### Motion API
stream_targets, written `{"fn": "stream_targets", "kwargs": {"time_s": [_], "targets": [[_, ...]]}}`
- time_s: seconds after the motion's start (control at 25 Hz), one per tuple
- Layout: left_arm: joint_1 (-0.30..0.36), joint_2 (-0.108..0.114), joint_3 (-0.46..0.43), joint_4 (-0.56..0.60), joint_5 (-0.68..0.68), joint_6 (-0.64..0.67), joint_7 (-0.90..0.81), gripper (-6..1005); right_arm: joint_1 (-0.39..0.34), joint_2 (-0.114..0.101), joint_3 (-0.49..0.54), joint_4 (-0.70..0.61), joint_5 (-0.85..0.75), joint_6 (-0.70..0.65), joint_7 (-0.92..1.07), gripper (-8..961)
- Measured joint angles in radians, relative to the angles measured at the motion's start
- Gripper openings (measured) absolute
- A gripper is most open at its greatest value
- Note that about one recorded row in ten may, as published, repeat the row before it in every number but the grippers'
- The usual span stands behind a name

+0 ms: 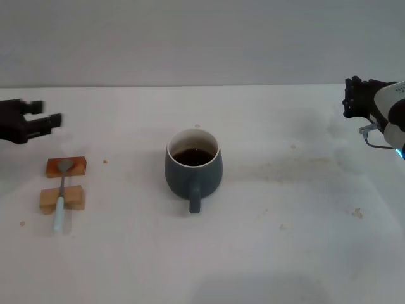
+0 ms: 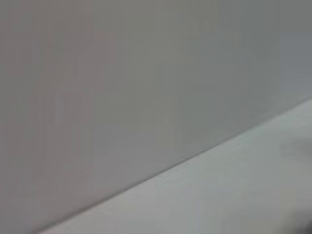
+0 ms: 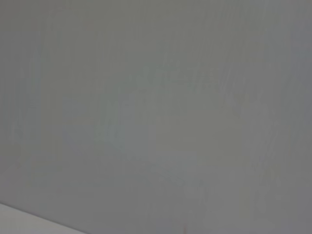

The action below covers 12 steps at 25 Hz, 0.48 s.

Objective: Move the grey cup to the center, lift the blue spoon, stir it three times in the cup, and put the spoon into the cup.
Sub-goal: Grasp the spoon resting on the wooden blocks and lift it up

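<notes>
I saw the grey cup [image 1: 193, 168] upright near the tabletop's middle, cream inside, holding dark brown liquid, its handle pointing toward me. The blue spoon [image 1: 61, 197] lay well to its left across two small wooden blocks [image 1: 63, 183], metal bowl farther from me, pale-blue handle nearer.

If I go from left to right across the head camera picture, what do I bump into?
left claw → blue spoon lying across two wooden blocks → grey cup → right claw

No legible text or markings anywhere.
</notes>
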Motion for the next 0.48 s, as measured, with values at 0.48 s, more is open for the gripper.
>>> {"fn": "stream_targets", "kwargs": {"time_s": [0.48], "targets": [[-0.018, -0.141, -0.057, -0.119, 0.497, 0.573, -0.398, 539, -0.004, 0.0, 0.0, 0.0, -0.004, 0.001, 0.0, 69]]}}
